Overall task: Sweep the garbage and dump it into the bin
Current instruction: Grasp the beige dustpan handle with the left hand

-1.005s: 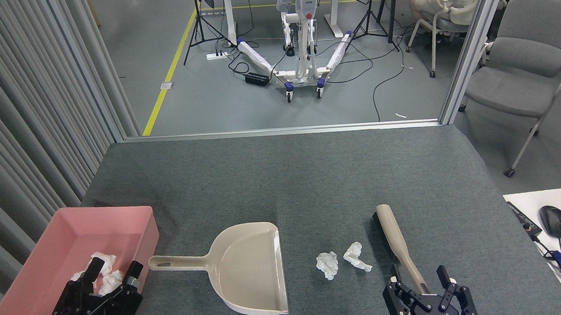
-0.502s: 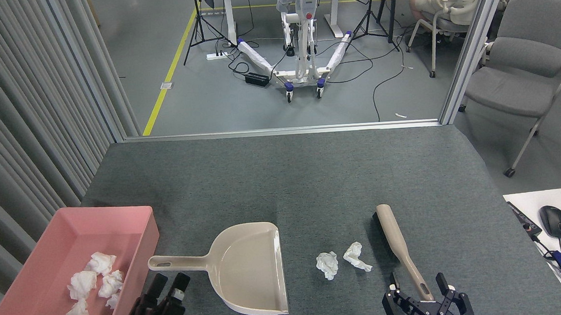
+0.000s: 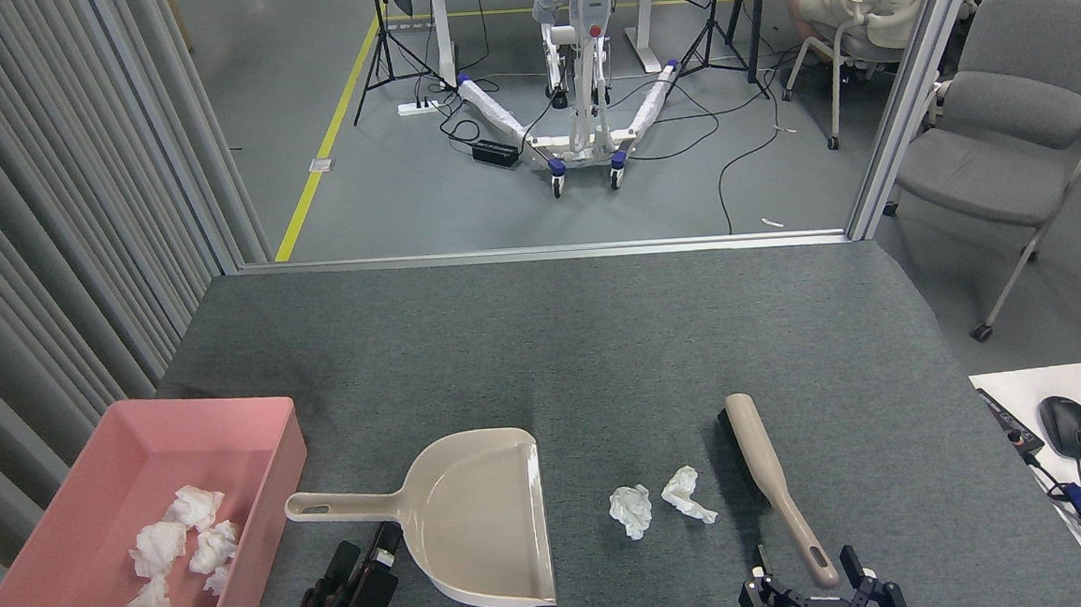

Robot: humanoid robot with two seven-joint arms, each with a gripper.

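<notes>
Both hands sit low at the near edge of the grey felt-covered table (image 3: 599, 337). Left hand (image 3: 362, 577) lies just below the handle of the beige plastic long-handled dustpan (image 3: 479, 518), touching nothing; seen edge-on and dark, but its fingers are parted. Right hand (image 3: 816, 596) has its two fingers spread apart, released, either side of the handle end of the beige hand brush with black bristles (image 3: 767, 477), not yet gripping it.

Taking the dustpan as landmark: the shallow rectangular pink plastic bin (image 3: 257, 424) stands just to its left, already holding several crumpled white tissue wads (image 3: 176, 551). To the right of the dustpan's open mouth, between it and the brush, two more loose tissue wads (image 3: 656, 506) lie on the felt, near each other.

Those wads look very light and soft; they should roll or catch on the felt rather than slide, so gentle strokes toward the mouth would suit. Brush and dustpan look stiff and light; each is best held on its slim handle, the dustpan kept flat against the table.
</notes>
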